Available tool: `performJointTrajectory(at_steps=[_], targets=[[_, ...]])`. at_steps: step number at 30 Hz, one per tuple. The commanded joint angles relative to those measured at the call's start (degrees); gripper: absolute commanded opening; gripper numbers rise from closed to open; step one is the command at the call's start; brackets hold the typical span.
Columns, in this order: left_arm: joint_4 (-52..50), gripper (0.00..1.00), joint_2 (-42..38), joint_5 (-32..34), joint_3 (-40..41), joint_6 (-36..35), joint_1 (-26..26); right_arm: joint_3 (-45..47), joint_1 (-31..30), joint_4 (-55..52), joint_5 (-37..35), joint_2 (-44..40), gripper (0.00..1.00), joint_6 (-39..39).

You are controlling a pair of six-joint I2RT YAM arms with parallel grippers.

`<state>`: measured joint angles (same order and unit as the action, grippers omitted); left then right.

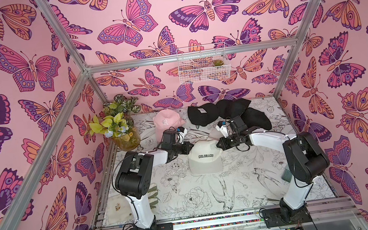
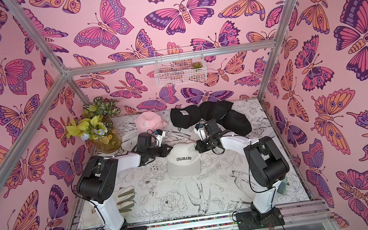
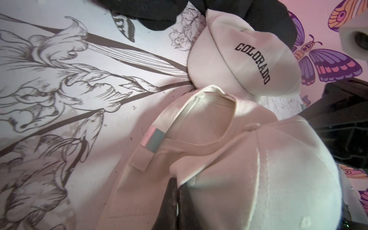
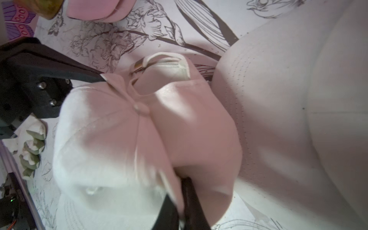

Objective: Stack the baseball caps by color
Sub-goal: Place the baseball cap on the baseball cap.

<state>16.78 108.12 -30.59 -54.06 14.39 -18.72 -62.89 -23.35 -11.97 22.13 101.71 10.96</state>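
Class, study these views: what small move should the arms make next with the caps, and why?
The left fingers and right fingers pinch opposite sides of the front cream cap; a second cream cap lies just behind it on the table. So probably: lift the held cap slightly, towards that one.

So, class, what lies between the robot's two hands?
The cream cap lettered COLORADO, with the left hand and right hand each touching one side; both top views show it.

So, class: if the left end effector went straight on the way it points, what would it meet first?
The cream fabric COLORADO cap: the left end effector is shut on its edge, so contact is immediate.
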Motion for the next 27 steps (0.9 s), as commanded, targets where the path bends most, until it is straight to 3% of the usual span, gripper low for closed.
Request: performJointTrajectory(at_steps=[1,4,6,8,13,16,20,25,27], targets=[[-4.23,0.00,-0.65,7.57,2.73,0.72,2.72,0.64,-0.48,-2.63,-3.43,-1.70,0.20,2.63],[-4.90,0.09,-3.53,8.44,2.44,1.98,2.81,1.13,-0.57,-0.79,-5.28,-4.95,0.27,4.51],[-6.00,0.24,-5.43,8.63,1.90,2.56,2.90,2.62,-0.55,0.87,-7.67,-7.70,0.30,4.94],[-6.89,0.32,-6.98,9.17,1.62,3.00,2.86,4.41,-0.59,2.61,-8.80,-10.21,0.33,4.59],[-9.55,0.46,-10.82,13.01,0.94,3.93,2.99,10.65,-0.90,8.64,-1.85,-16.29,0.39,-1.09],[-12.52,0.50,-11.31,16.09,-1.02,4.61,2.98,13.89,-3.34,10.43,1.79,-19.00,0.33,-10.14],[-16.25,0.60,-9.39,20.30,-4.65,6.19,2.98,14.52,-9.07,6.44,1.47,-20.15,0.29,-24.62],[-19.78,0.68,-4.86,19.69,-10.47,7.48,2.52,15.11,-14.04,1.93,5.31,-20.13,0.23,-37.95],[-21.67,0.72,-3.36,20.73,-12.72,7.49,1.86,15.34,-15.78,0.39,4.91,-20.15,0.16,-41.54]])
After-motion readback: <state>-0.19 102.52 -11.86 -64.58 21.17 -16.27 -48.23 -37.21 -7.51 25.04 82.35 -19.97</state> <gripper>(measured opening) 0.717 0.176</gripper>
